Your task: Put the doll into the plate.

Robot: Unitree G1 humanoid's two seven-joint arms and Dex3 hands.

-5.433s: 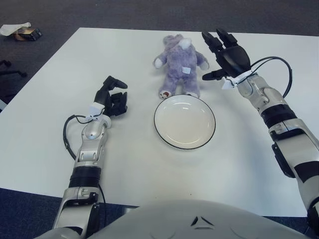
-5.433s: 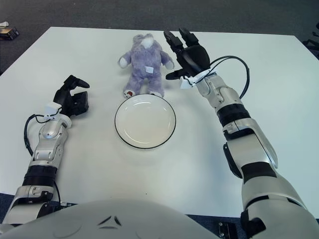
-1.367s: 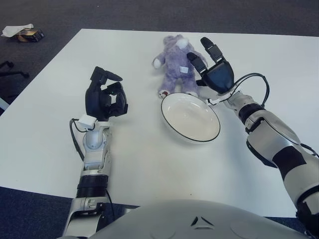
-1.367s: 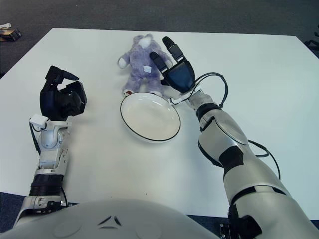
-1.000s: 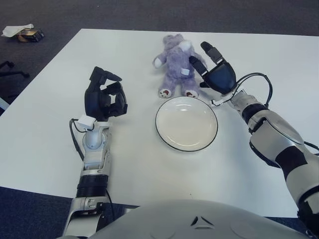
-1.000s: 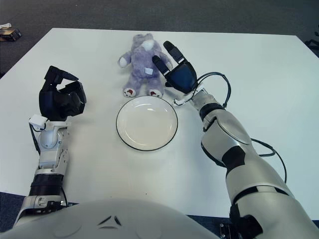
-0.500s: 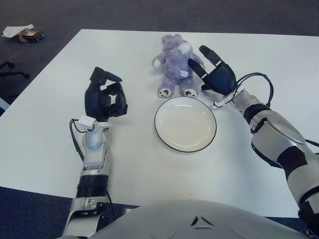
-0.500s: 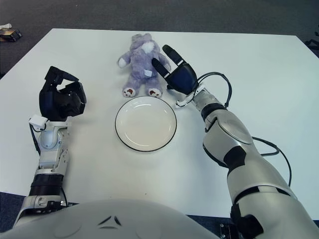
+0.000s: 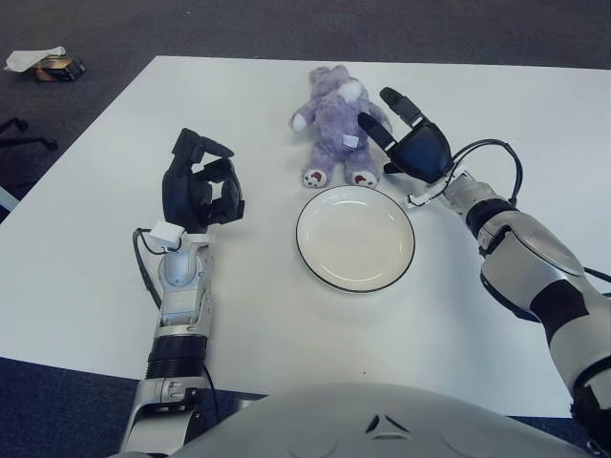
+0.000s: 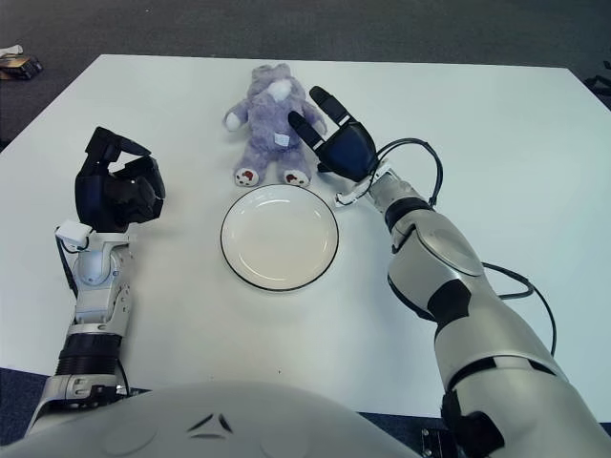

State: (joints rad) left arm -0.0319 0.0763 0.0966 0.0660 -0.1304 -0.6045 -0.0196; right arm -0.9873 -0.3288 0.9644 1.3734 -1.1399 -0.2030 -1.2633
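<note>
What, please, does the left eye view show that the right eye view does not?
Only the left eye view shows dark wheeled legs on the floor at its left edge. Only the right eye view shows a dark object at its right edge. Both show the purple plush doll behind the white black-rimmed plate, the open right hand beside the doll, and the curled left hand left of the plate.

2 head cams, stereo pair, looking fwd/down at same table.
</note>
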